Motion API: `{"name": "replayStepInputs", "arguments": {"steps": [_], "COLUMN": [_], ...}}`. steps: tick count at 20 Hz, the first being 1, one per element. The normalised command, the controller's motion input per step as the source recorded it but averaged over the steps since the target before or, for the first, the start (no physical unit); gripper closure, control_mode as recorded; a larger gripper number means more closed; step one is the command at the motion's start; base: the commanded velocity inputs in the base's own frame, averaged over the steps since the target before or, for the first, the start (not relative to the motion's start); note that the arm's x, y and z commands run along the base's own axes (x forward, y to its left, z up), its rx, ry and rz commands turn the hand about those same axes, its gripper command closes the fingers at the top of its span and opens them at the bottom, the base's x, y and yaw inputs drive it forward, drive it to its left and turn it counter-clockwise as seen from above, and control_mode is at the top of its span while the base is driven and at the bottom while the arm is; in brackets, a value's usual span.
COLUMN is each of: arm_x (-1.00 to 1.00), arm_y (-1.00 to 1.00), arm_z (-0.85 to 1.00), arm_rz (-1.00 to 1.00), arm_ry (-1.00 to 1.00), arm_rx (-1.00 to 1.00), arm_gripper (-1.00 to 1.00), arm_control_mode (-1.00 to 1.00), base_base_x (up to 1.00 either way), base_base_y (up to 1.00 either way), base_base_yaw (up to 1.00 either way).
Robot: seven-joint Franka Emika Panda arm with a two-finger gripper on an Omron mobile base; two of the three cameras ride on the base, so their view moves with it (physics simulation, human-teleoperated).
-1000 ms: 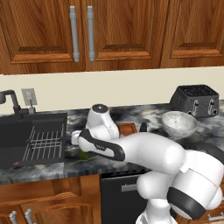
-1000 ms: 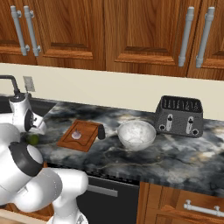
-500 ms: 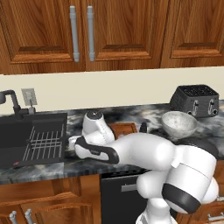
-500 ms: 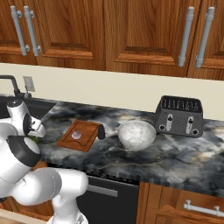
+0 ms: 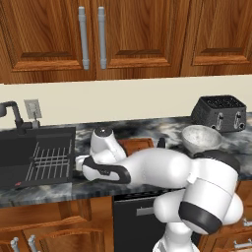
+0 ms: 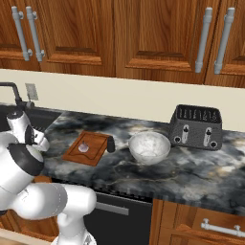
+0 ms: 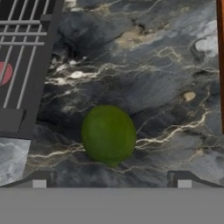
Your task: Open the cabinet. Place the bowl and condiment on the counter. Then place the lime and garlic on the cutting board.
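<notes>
claw [image 7: 111,186] released, its two dark fingertips [image 7: 39,179] spread wide at the bottom of the hand view with the lime [image 7: 108,134] lying between and just ahead of them on the counter [image 7: 144,78]; nothing is gripped. the wide spread leaves room on both sides of the round fruit, which suits a straddling approach from above, and the lime sits nearly centred between the tips, so little sideways correction appears needed before closing. the lime rests on bare stone beside the dark sink rack [image 7: 22,52], not on the cutting board [image 6: 88,148], so this item is not yet placed. in the right base view the board lies on the counter with the garlic [image 6: 84,148] already on it, the small black condiment [image 6: 110,144] standing just beside the board's right edge, and the bowl [image 6: 149,147] on the stone between board and toaster [image 6: 197,127]. the cabinet [image 5: 93,39] doors appear closed in both base views. the arm reaches low to the left near the sink edge in the left base view, which places the hand over the lime. judged step: descend, close on the lime, carry it to the board. risk: a round fruit can roll if one fingertip touches first.
</notes>
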Motion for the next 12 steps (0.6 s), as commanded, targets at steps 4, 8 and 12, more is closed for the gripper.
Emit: {"name": "replayStepInputs", "arguments": {"steps": [4,8,12], "arm_x": [0.08,0.06,0.06], "arm_y": [0.0,0.0,0.0], "arm_z": [-0.11,-0.12,-0.16], "arm_rz": [0.0,0.0,0.0], "arm_ry": [0.0,0.0,0.0], "arm_rx": [0.0,0.0,-0.01], "arm_gripper": [-1.0,-1.0,-1.0], "arm_control_mode": [-1.0,-1.0,-1.0], "base_base_x": [0.0,0.0,0.0], "base_base_y": [0.0,0.0,0.0], "base_base_yaw": [0.0,0.0,0.0]}}
